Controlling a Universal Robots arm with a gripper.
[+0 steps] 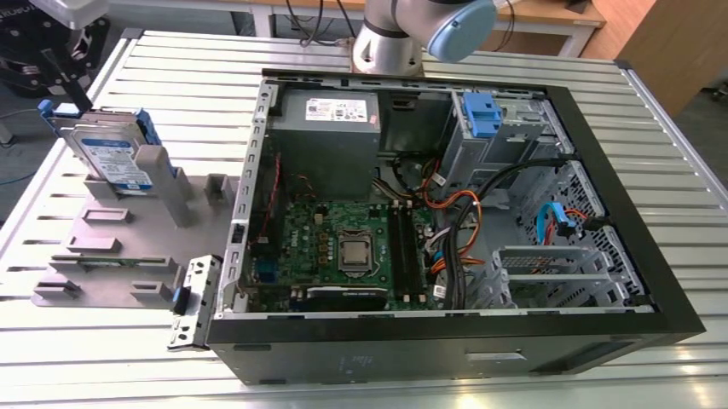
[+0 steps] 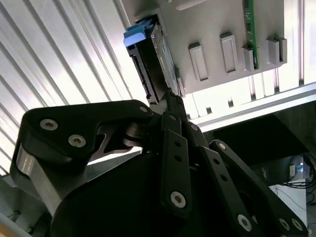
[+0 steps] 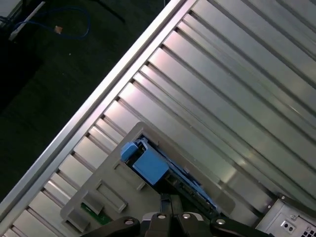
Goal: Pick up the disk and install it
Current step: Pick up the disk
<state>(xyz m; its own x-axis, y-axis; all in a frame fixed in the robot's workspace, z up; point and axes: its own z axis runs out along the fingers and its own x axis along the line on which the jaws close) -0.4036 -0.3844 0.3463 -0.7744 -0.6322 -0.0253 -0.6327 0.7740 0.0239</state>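
The disk (image 1: 114, 158) stands on edge in a grey fixture (image 1: 102, 234) beside the open computer case (image 1: 637, 179), its blue tab up for easy reach. The gripper (image 2: 171, 101) hangs just beside the disk, jaws closed on nothing.

The arm (image 1: 387, 43) reaches toward the exterior view's left, its black claw (image 2: 171, 98) tilted downward, pinched closed.

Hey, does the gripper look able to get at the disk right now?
Probably yes: the gripper sits right at the exposed upper edge of the disk, and nothing stands between them.
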